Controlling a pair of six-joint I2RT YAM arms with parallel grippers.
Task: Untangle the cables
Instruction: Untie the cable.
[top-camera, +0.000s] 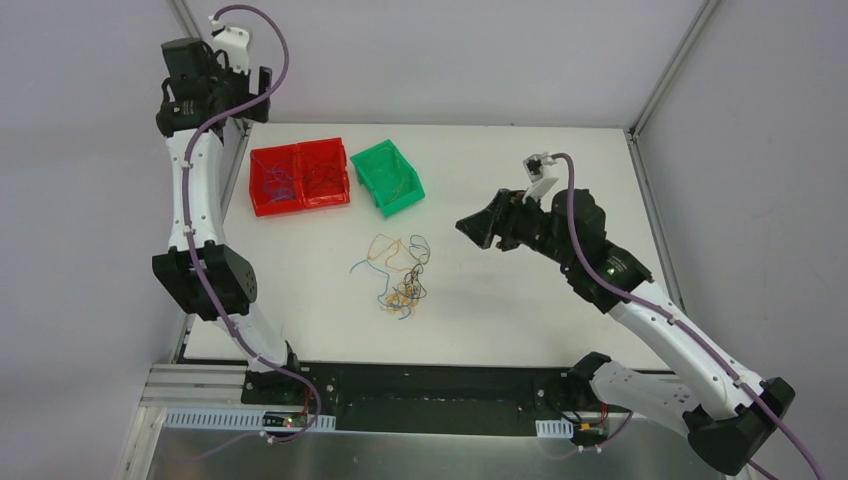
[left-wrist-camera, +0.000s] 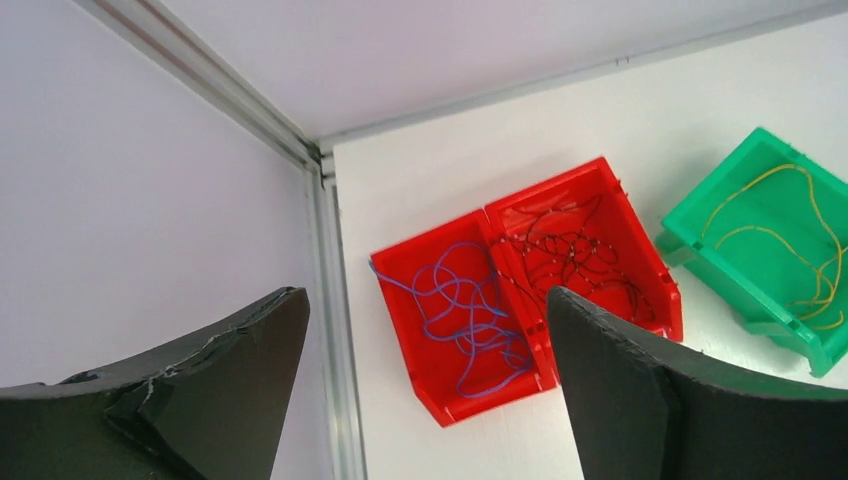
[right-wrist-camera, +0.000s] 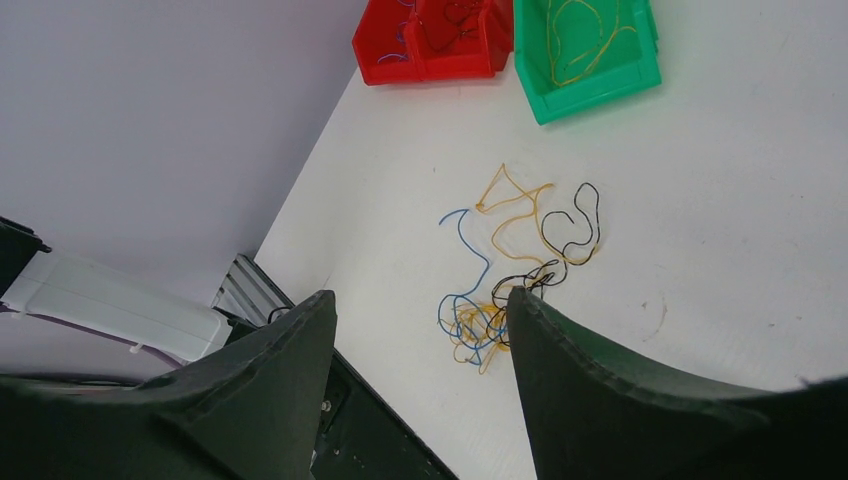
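Note:
A tangle of thin blue, yellow-orange and dark cables (top-camera: 400, 272) lies on the white table (top-camera: 520, 300), knotted at its near end (right-wrist-camera: 478, 322) with looser loops (right-wrist-camera: 540, 215) spreading toward the bins. My right gripper (right-wrist-camera: 420, 294) hangs open above the table, to the right of the tangle (top-camera: 468, 226), with nothing between its fingers. My left gripper (left-wrist-camera: 425, 293) is raised at the far left corner (top-camera: 258, 95), open and empty, looking down on the red bins.
Two joined red bins (top-camera: 300, 176) stand at the back left, one holding a blue wire (left-wrist-camera: 465, 320), the other dark wires (left-wrist-camera: 570, 250). A green bin (top-camera: 388, 177) beside them holds yellow wires (left-wrist-camera: 790, 230). Aluminium frame rails (left-wrist-camera: 325, 300) edge the table.

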